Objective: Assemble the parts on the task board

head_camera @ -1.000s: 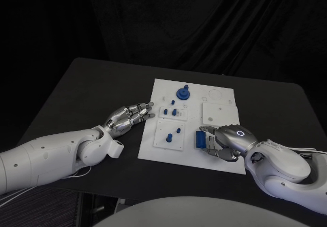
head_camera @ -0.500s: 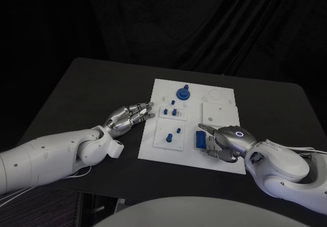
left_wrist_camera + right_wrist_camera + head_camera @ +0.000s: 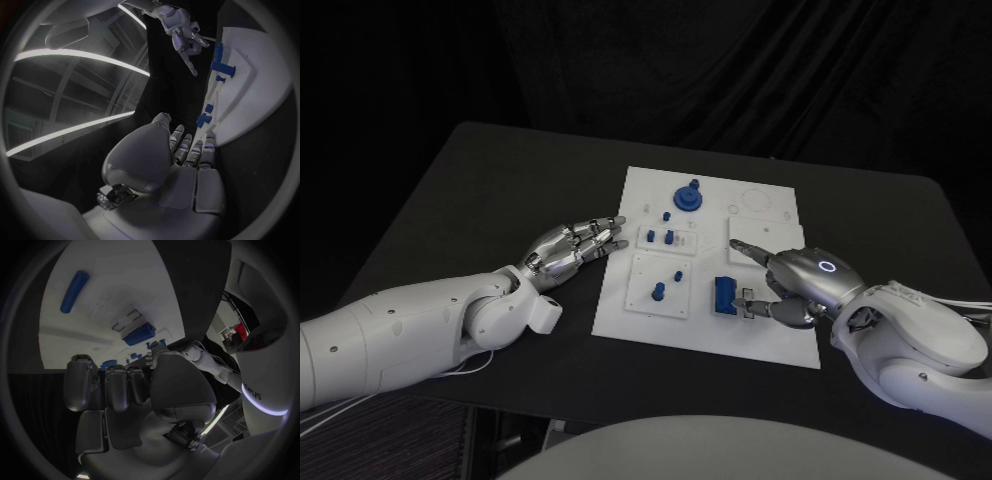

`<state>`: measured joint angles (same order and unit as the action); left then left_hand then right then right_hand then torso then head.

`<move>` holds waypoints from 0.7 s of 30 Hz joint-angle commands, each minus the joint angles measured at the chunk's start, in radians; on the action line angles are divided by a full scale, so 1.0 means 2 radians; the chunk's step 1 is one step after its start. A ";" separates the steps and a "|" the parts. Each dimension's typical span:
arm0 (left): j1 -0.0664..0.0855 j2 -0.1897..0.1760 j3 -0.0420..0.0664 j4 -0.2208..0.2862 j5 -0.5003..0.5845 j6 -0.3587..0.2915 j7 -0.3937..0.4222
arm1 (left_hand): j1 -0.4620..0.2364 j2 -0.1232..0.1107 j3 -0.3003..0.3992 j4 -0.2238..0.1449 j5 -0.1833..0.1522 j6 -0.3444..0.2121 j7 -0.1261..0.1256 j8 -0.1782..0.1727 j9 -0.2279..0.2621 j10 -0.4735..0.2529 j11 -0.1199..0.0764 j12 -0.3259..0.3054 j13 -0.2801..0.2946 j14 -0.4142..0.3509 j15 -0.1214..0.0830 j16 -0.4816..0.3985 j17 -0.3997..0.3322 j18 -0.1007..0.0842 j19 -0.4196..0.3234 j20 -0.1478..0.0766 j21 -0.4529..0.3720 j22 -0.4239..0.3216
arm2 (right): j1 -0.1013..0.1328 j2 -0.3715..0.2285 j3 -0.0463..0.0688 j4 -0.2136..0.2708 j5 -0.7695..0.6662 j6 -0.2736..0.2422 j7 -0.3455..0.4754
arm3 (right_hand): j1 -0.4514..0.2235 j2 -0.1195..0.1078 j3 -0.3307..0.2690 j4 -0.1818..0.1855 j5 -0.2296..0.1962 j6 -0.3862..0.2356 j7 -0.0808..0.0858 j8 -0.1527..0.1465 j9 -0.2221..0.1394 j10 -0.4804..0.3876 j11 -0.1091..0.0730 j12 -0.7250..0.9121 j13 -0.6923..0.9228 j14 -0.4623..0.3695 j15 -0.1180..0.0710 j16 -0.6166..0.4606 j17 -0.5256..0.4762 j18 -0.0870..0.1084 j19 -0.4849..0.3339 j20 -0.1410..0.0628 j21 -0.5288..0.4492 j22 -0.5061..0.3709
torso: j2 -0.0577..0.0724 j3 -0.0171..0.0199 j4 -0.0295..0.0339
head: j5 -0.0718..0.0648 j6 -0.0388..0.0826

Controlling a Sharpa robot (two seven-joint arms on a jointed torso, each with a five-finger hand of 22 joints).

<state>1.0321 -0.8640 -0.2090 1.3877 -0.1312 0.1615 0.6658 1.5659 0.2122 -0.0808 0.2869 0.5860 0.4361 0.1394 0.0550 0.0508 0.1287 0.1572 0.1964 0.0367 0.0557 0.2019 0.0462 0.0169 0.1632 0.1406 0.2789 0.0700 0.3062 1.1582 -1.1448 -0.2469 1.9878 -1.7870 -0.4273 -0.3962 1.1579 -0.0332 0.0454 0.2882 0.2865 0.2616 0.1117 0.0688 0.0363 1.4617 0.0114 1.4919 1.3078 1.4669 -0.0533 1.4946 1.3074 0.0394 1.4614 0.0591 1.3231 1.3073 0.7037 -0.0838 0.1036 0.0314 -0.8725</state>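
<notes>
The board (image 3: pixel 769 345) is lying in the middle of the black table (image 3: pixel 473 190), with blue parts spread over it. A round knob (image 3: pixel 687 196) is standing near the far edge; two small pegs (image 3: pixel 661 237) are sitting just below it, and two more (image 3: pixel 666 283) are standing in the square panel nearer the robot. A blue block (image 3: pixel 724 294) is lying on the near right part of the board.

The right hand (image 3: pixel 790 290) is hanging over the board just beside the block, one finger pointing out across the plate toward the far side and the others curling in close to the block — I cannot tell whether they are touching it or holding anything. In the right wrist view the block (image 3: pixel 139 334) is showing beyond the fingers (image 3: pixel 115 385), apart from them, with a long blue piece (image 3: pixel 74 291) lying farther off.

The left hand (image 3: pixel 574 247) is hanging above the table at the board's left edge, fingers stretched out loosely side by side and holding nothing — its tips are pointing toward the small pegs (image 3: pixel 203 119).
</notes>
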 commanded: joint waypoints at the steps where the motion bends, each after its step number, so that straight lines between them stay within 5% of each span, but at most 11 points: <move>1: -0.003 0.001 -0.002 -0.001 -0.001 -0.001 -0.009 | -0.004 -0.001 0.001 0.002 -0.003 -0.002 0.001 0.001 0.000 0.001 0.003 0.002 0.001 0.001 0.002 0.002 0.001 -0.006 0.000 0.003 0.000 0.000 | 0.011 -0.008 0.000 0.004 0.065 -0.017 0.014 | -0.009 -0.001 0.002 0.002 0.000 0.021 0.003 0.007 0.003 0.008 0.004 0.003 0.084 0.029 0.004 -0.001 0.045 0.009 -0.001 0.002 0.000 0.094 | 0.000 0.0004 -0.0001 | -0.001 0.000; 8: -0.004 0.002 -0.002 -0.002 -0.001 -0.001 -0.009 | -0.004 0.000 0.001 0.002 -0.002 -0.001 0.001 0.001 0.000 0.001 0.003 0.002 0.001 0.002 0.002 0.002 0.001 -0.006 0.001 0.003 0.001 0.001 | 0.023 -0.012 0.000 -0.003 0.098 -0.002 0.022 | 0.004 -0.013 0.015 0.000 0.000 0.093 0.006 0.024 0.012 0.010 0.007 0.005 0.086 0.029 0.006 -0.001 0.044 0.009 0.000 0.005 0.000 0.094 | -0.001 0.0001 0.0001 | -0.001 0.000; 9: -0.004 0.003 -0.002 -0.002 -0.001 -0.001 -0.009 | -0.004 0.000 0.001 0.002 -0.002 -0.001 0.001 0.001 0.000 0.001 0.003 0.002 0.001 0.002 0.002 0.002 0.001 -0.006 0.001 0.003 0.001 0.001 | 0.024 -0.010 0.000 -0.005 0.099 0.000 0.023 | 0.037 -0.018 0.024 -0.014 -0.001 0.191 0.007 0.057 0.027 0.013 0.007 0.007 0.089 0.029 0.006 -0.001 0.043 0.009 0.000 0.005 0.000 0.094 | -0.001 -0.0001 0.0002 | -0.001 0.000; 11: -0.004 0.003 -0.002 -0.002 -0.001 -0.001 -0.009 | -0.004 0.000 0.001 0.002 -0.002 -0.001 0.001 0.001 0.000 0.001 0.003 0.002 0.001 0.002 0.002 0.002 0.001 -0.006 0.001 0.003 0.001 0.001 | 0.024 -0.008 0.000 -0.007 0.098 0.001 0.024 | 0.039 -0.018 0.025 -0.014 -0.001 0.195 0.007 0.058 0.028 0.014 0.007 0.008 0.089 0.029 0.006 -0.001 0.043 0.009 0.000 0.005 0.000 0.094 | -0.001 -0.0004 0.0004 | -0.001 0.000; 12: -0.004 0.003 -0.002 -0.002 -0.001 -0.001 -0.009 | -0.004 0.000 0.001 0.002 -0.002 -0.001 0.001 0.001 0.000 0.001 0.003 0.002 0.001 0.002 0.002 0.002 0.001 -0.006 0.001 0.003 0.001 0.001 | 0.024 -0.005 0.000 -0.011 0.094 0.002 0.026 | 0.061 -0.023 0.028 -0.020 -0.001 0.222 0.008 0.074 0.037 0.025 0.008 0.017 0.101 0.029 0.007 -0.001 0.043 0.009 0.000 0.006 0.000 0.094 | -0.001 -0.0011 0.0008 | -0.001 0.000; 13: -0.004 0.003 -0.002 -0.002 -0.001 -0.001 -0.009 | -0.004 0.000 0.001 0.002 -0.002 -0.001 0.001 0.001 0.000 0.001 0.003 0.002 0.001 0.002 0.002 0.002 0.001 -0.006 0.001 0.003 0.001 0.001 | 0.024 -0.004 0.000 -0.012 0.090 0.001 0.026 | 0.064 -0.024 0.027 -0.020 -0.001 0.225 0.008 0.078 0.039 0.026 0.008 0.018 0.103 0.029 0.007 -0.001 0.043 0.009 0.000 0.006 0.001 0.095 | -0.001 -0.0015 0.0009 | -0.001 0.000; 15: -0.004 0.002 -0.002 -0.002 -0.001 -0.001 -0.008 | -0.004 0.000 0.001 0.002 -0.002 -0.001 0.001 0.001 0.000 0.001 0.003 0.002 0.001 0.002 0.002 0.002 0.001 -0.006 0.001 0.003 0.001 0.001 | 0.023 -0.001 -0.001 -0.014 0.084 0.000 0.028 | 0.075 -0.029 0.025 -0.022 -0.002 0.241 0.004 0.112 0.056 0.041 0.006 0.029 0.117 0.029 0.006 -0.001 0.044 0.008 0.000 0.004 0.001 0.095 | -0.002 -0.0018 0.0008 | -0.001 0.000; 17: -0.004 0.002 -0.002 -0.002 -0.001 -0.001 -0.008 | -0.004 0.000 0.001 0.001 -0.002 -0.001 0.001 0.001 0.000 0.001 0.003 0.002 0.001 0.001 0.002 0.002 0.001 -0.006 0.000 0.003 0.000 0.000 | 0.021 0.002 -0.001 -0.016 0.080 0.000 0.030 | 0.081 -0.032 0.017 -0.020 -0.002 0.239 0.000 0.182 0.097 0.053 0.003 0.038 0.130 0.030 0.003 0.000 0.046 0.008 0.002 0.001 0.005 0.096 | -0.001 -0.0019 0.0008 | -0.001 0.000; 19: -0.004 0.002 -0.002 -0.002 -0.001 0.000 -0.009 | -0.004 0.000 0.001 0.001 -0.002 -0.001 0.001 0.001 0.000 0.001 0.003 0.002 0.001 0.001 0.002 0.002 0.001 -0.006 0.000 0.003 0.000 0.000 | 0.019 0.003 -0.001 -0.017 0.077 -0.001 0.031 | 0.081 -0.039 0.003 -0.017 -0.003 0.227 -0.008 0.300 0.173 0.055 -0.003 0.039 0.131 0.032 0.002 0.003 0.052 0.006 0.005 -0.002 0.013 0.098 | -0.001 -0.0012 0.0006 | -0.001 0.000; 21: -0.004 0.002 -0.002 -0.003 -0.001 0.000 -0.008 | -0.004 0.000 0.001 0.001 -0.002 -0.001 0.001 0.001 0.000 0.001 0.003 0.002 0.001 0.001 0.002 0.002 0.001 -0.006 0.000 0.003 0.000 0.000 | 0.016 0.004 -0.001 -0.017 0.076 -0.003 0.033 | 0.080 -0.036 0.000 -0.002 -0.001 0.160 -0.018 0.442 0.278 0.055 -0.007 0.039 0.131 0.034 -0.004 0.005 0.057 0.004 0.009 -0.007 0.019 0.100 | 0.000 -0.0006 0.0006 | -0.001 0.000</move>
<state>1.0314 -0.8603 -0.2093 1.3850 -0.1314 0.1615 0.6654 1.5659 0.2122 -0.0808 0.2869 0.5860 0.4361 0.1394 0.0550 0.0508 0.1286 0.1572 0.1964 0.0375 0.0557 0.2020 0.0462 0.0169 0.1633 0.1422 0.2767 0.0721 0.3061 1.1942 -1.1361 -0.2478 1.9542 -1.6249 -0.4287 -0.3463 1.3248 -0.1087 0.0457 0.2736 0.2864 0.6151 0.0801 0.8781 0.5389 1.4681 -0.0006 1.5684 1.3076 1.4656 -0.0526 1.5022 1.3074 0.0394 1.4669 0.0497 1.3578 1.3080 0.7016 -0.0863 0.1049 0.0299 -0.8725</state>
